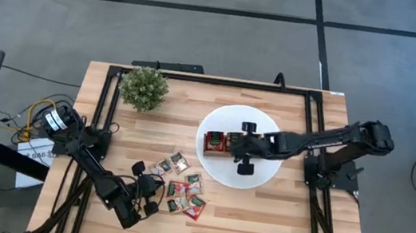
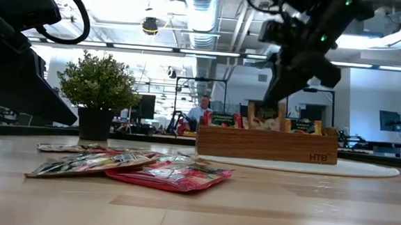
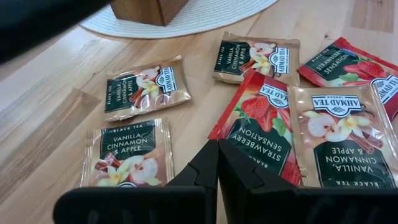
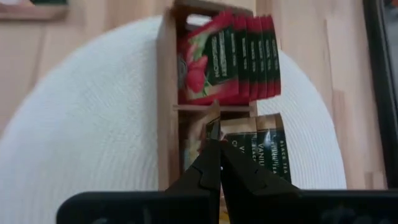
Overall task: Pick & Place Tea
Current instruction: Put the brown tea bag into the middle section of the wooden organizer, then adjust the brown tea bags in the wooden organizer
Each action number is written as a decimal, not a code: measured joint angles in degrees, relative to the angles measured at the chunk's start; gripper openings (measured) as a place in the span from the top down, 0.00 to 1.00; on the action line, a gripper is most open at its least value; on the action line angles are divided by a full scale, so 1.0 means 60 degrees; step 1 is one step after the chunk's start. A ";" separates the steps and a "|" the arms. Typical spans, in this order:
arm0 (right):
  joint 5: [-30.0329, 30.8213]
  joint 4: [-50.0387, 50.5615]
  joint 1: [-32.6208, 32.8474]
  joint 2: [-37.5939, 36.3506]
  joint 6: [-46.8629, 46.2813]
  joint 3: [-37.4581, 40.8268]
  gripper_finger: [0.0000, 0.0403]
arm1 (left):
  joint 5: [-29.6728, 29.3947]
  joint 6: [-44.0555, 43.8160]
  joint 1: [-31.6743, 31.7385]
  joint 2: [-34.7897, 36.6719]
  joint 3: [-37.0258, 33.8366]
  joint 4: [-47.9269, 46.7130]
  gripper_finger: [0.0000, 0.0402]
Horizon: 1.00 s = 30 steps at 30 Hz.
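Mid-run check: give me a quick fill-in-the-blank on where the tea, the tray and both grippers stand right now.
1. The wooden tray sits on the white ____.
2. The right gripper is over the tray, its fingers ____.
3. The loose sachets lie on the table beside the ____ gripper.
4. The tray compartment with upright strawberry sachets shows mostly the colour ____.

Missing words: plate; shut; left; red
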State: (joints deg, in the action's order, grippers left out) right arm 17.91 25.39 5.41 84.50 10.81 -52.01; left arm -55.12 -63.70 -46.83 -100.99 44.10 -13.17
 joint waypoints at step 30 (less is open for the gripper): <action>-0.0122 0.0126 -0.1410 0.0340 -0.0556 0.0000 0.37 | -0.0003 0.0000 0.0000 0.0004 0.0000 -0.0003 1.00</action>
State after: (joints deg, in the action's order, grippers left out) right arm 17.18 26.15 -3.05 86.54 7.48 -52.01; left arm -55.13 -63.70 -46.83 -100.97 44.10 -13.19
